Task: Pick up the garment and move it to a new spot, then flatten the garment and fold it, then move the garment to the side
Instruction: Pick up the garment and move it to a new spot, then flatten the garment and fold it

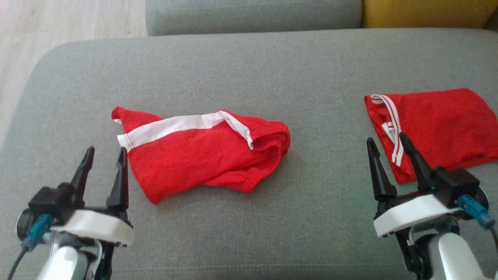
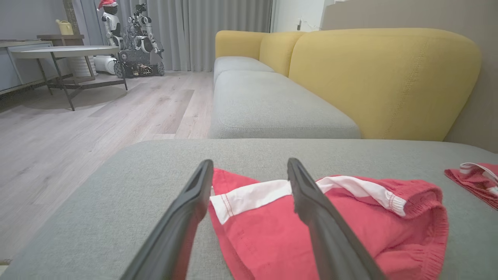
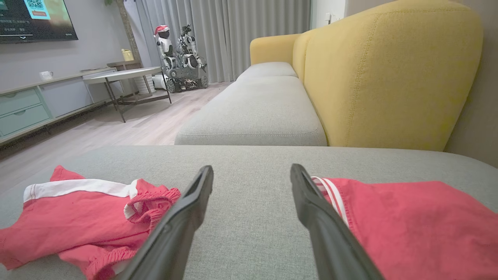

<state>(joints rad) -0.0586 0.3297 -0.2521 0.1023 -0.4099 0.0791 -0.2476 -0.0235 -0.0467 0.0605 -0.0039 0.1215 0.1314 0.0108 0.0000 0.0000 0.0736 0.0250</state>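
A crumpled red garment [image 1: 202, 155] with a white band lies in the middle of the grey cushion [image 1: 249, 70]; it also shows in the left wrist view [image 2: 311, 233] and the right wrist view [image 3: 78, 217]. My left gripper [image 1: 105, 153] stands open just left of the garment's near-left corner, nothing between its fingers [image 2: 194, 194]. A second red garment [image 1: 435, 124], folded flat with white stripes, lies at the far right [image 3: 408, 225]. My right gripper [image 1: 389, 142] is open at that folded piece's left edge, holding nothing.
The cushion's rounded left edge [image 1: 31, 101] drops to a wooden floor [image 1: 58, 23]. Behind it runs a sofa with grey seats [image 2: 264, 105] and yellow backs [image 2: 381, 77]. A round table [image 2: 66, 52] and parked robots [image 2: 132, 42] stand far off.
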